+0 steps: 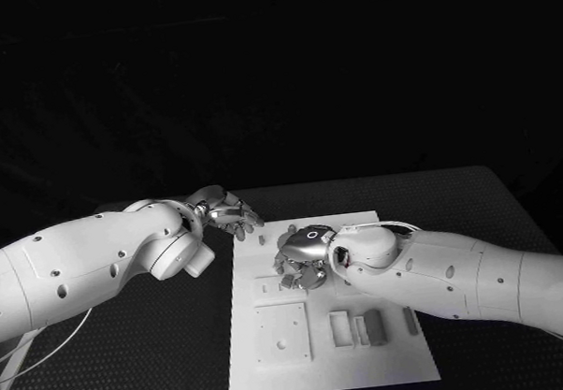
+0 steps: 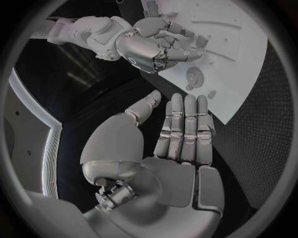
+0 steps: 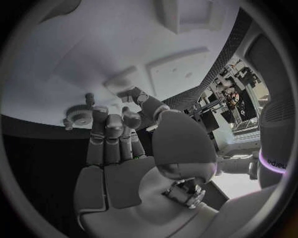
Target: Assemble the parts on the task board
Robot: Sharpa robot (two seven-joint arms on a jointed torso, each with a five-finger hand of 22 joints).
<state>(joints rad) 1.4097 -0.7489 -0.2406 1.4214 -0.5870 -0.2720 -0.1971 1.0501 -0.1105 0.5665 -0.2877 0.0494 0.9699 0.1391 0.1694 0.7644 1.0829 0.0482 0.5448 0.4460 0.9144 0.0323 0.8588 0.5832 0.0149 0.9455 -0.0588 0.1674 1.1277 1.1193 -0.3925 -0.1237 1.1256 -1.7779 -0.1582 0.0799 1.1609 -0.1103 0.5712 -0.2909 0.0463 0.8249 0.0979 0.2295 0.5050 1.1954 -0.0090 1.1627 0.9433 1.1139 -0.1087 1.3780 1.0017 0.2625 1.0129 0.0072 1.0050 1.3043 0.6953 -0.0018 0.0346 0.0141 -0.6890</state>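
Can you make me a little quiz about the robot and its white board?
1. True or false: the left hand is holding a part.
2. Which hand is over the task board? A) left hand B) right hand C) both
3. Fill in: the long narrow parts lie toward the board's ______ side.

Key:
1. False. Its fingers are stretched out straight and hold nothing; it hovers beside the board's far left corner.
2. B. Its fingers curl down over the middle of the board, near a round toothed part.
3. Right-hand.
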